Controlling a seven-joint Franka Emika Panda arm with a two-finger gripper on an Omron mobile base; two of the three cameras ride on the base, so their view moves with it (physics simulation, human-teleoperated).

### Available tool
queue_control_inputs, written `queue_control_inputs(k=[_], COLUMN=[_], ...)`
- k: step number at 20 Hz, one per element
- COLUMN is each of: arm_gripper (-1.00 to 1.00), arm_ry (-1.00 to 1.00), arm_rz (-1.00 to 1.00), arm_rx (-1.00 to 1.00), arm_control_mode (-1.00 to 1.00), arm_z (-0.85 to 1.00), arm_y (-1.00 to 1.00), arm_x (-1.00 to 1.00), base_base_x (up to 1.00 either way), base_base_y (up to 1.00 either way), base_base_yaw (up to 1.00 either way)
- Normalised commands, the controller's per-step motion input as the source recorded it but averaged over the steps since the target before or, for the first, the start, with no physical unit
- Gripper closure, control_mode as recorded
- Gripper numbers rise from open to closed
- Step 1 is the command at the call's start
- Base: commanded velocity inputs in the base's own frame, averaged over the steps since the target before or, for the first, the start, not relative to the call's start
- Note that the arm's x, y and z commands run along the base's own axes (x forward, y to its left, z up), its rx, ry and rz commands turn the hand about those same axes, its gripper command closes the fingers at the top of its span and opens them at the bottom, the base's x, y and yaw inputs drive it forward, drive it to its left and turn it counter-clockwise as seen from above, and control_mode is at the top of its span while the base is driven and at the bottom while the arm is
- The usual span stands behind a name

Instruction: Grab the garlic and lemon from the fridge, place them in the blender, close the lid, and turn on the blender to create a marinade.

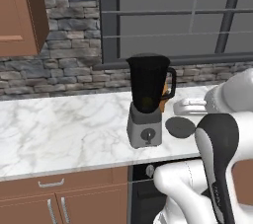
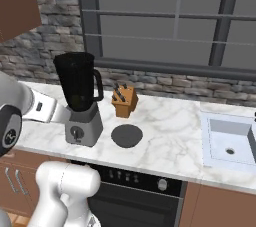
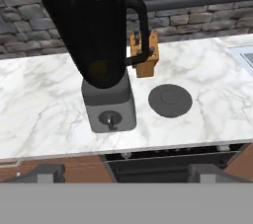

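Note:
The blender point(image 1: 147, 100) point(image 2: 79, 96) point(image 3: 104, 55) stands on the marble counter, its dark jar uncovered on the grey base with the round knob point(image 3: 108, 118). A yellowish round shape, the lemon point(image 3: 99, 70), shows dimly through the jar's lower part. The garlic is hidden. To the blender's right the flat dark lid point(image 1: 180, 127) point(image 2: 127, 136) point(image 3: 170, 100) lies on the counter. My gripper point(image 3: 127, 172) is open, nothing between its tips, and hangs in front of the counter edge facing the blender's base. The fridge is out of view.
A wooden knife block point(image 2: 125, 101) point(image 3: 147, 55) stands behind the lid, near the jar's handle. A sink point(image 2: 229, 141) is set into the counter at the right. A black oven point(image 2: 142, 183) sits under the counter edge. Stone wall and window run behind.

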Motion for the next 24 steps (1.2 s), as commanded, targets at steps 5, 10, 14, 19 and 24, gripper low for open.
queue_control_inputs(k=[5, 10, 14, 19, 24], arm_gripper=[-1.0, -1.0, -1.0, -1.0, -1.0], arm_ry=[0.01, 0.0, 0.0, 0.0, 0.0], arm_rz=[-0.01, -0.13, 0.0, 0.0, 0.0], arm_rx=[0.01, 0.07, 0.0, 0.0, 0.0], arm_control_mode=[-1.0, 1.0, 1.0, 1.0, 1.0], arm_z=[-0.17, 0.0, 0.0, 0.0, 0.0], arm_y=[0.01, -0.05, 0.0, 0.0, 0.0], arm_x=[-0.18, -0.55, 0.0, 0.0, 0.0], base_base_x=[0.0, -0.39, -0.72, -0.16, 0.0], base_base_y=[0.0, -0.03, -0.24, -0.12, -0.3], base_base_yaw=[0.0, -0.17, -0.62, -0.86, -0.9])
